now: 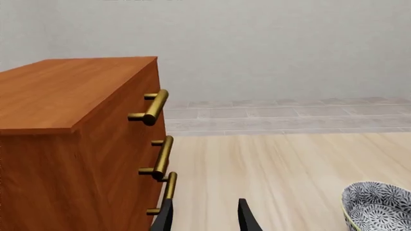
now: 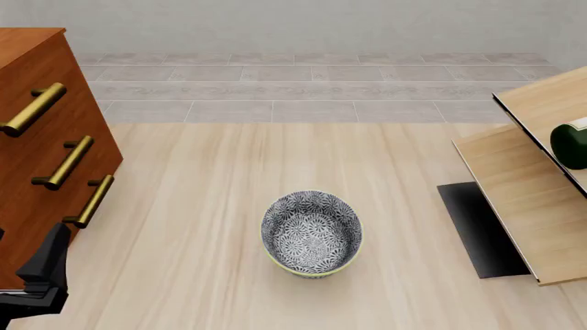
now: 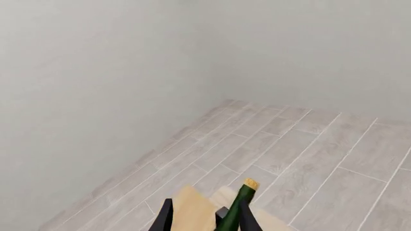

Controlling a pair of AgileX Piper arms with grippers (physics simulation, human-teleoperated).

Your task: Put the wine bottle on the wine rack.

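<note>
Pale wood-grain tabletop [image 2: 229,172] runs out toward a grey tiled floor and a plain grey wall. At the table's right edge in the front view, the rounded end of a dark green glass wine bottle [image 2: 570,144] with a sliver of white label lies on the upper slanted panel of a light pale-wood wine rack [image 2: 513,192] with thin dark edges and a black base.

From the right wrist camera, the bottle's slim neck and tan cork point away from the lens, with the right gripper [image 3: 207,216] at its near end. One dark finger [image 3: 249,219] sits right against the neck and the other stands off to the side, so I cannot tell whether the fingers are clamped on the glass.

Middle of the table holds a round grey-blue patterned bowl [image 2: 312,234], well apart from the rack. At the far left stands a reddish-brown wooden cabinet [image 2: 37,137] with brass bar handles. The left gripper [image 1: 204,216] hangs just beside its lowest handle, fingers apart and empty.

The bottle looks to be at the rack already. A good finish would settle its weight fully on the slanted panel, open slowly, then draw straight back without nudging the neck.
</note>
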